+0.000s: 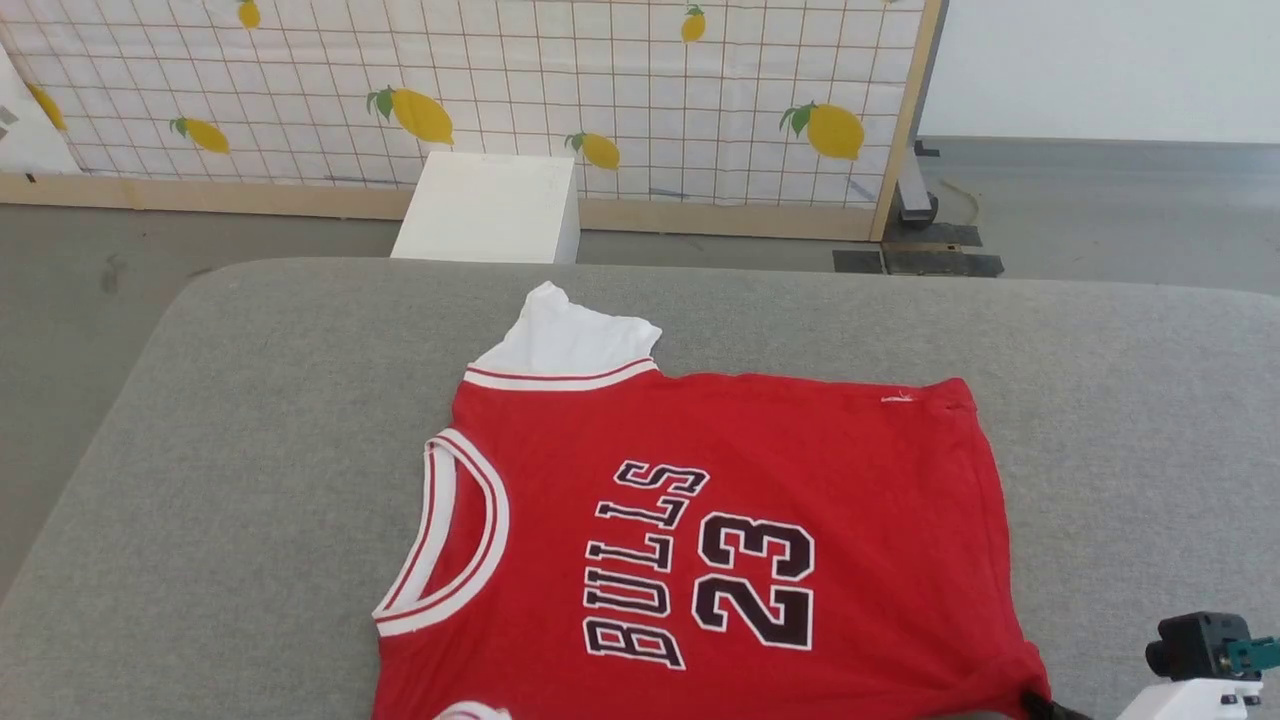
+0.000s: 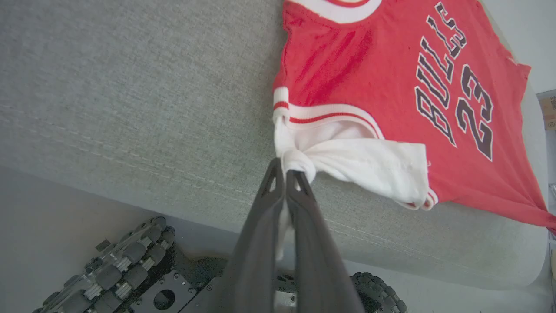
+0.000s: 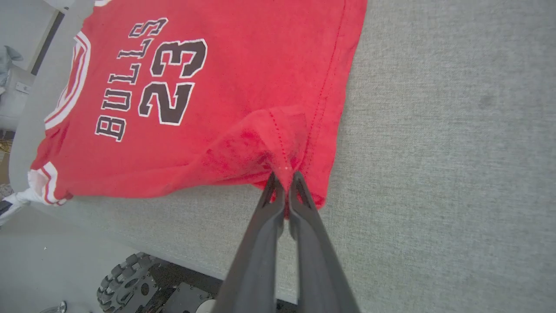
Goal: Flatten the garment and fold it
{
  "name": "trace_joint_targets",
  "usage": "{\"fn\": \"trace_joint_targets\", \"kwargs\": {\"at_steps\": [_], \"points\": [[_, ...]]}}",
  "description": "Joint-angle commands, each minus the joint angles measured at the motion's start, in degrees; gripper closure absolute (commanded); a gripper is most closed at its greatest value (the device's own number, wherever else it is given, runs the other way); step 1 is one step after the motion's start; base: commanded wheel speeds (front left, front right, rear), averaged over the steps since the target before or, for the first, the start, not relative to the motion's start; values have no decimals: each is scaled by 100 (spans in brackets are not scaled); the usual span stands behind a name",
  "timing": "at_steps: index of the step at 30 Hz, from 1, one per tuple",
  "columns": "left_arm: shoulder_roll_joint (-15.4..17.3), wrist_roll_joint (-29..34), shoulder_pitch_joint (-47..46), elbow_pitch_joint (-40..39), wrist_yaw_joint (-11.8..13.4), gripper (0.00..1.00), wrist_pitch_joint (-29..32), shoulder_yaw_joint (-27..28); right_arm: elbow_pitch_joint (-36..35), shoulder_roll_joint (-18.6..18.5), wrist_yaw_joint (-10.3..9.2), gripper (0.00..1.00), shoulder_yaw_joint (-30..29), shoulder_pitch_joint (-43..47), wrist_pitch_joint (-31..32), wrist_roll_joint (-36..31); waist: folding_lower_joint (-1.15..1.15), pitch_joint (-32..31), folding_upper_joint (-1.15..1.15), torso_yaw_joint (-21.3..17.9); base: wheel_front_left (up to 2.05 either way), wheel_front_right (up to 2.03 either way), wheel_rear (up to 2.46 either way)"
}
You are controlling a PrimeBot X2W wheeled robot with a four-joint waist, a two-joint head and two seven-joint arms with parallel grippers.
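Jersey (image 1: 740,500) lies spread, front up, on a gray padded table (image 1: 250,450). Its neck opening is toward the robot's left and its hem toward the right, so the lettering and the number 23 read sideways in the head view. At the far side a white sleeve lies spread out past the striped trim. The near side of the cloth runs along the table's near edge.

The left gripper (image 2: 284,174) reaches up across that near edge, its two dark fingers pressed together on a bunched knot of white sleeve at the near shoulder. From there the fabric is drawn into a taut fan back to the armhole trim.

The right gripper (image 3: 284,176) is likewise pinched closed, on the near corner of the red hem. The corner is gathered into a small peak, with creases running from it into the body of the cloth. In the head view a dark fingertip meets that corner at the bottom edge, and the pale right wrist (image 1: 1195,690) with its black camera sits just beside it at the lower right.

Knobbly wheels (image 2: 126,261) of the robot's base show below the table edge. Beyond the table stand a white box (image 1: 490,205) and a lemon-print screen (image 1: 500,80).
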Motion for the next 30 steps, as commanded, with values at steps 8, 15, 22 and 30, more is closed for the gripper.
{"fn": "trace_joint_targets", "kwargs": {"at_steps": [8, 15, 22, 30], "points": [[51, 484, -866, -218, -108, 100, -347, 155, -209, 185, -8, 100, -125, -402, 207, -217, 1, 227, 0, -88, 0, 0, 0], [-189, 937, -2185, 269, -465, 100, -266, -156, -104, 427, -8, 100, -193, -1077, 513, -710, 1, 870, 0, -131, 0, 0, 0], [-398, 1155, -3111, 972, -880, 100, -517, -144, -24, 589, -8, 100, -103, -1781, 868, -1240, 1, 1661, 0, -174, 0, 0, 0], [-597, 1202, -3621, 1777, -1279, 100, -670, -214, 166, 714, -8, 100, -233, -2127, 1346, -1613, 1, 2060, 0, -119, 0, 0, 0]]}}
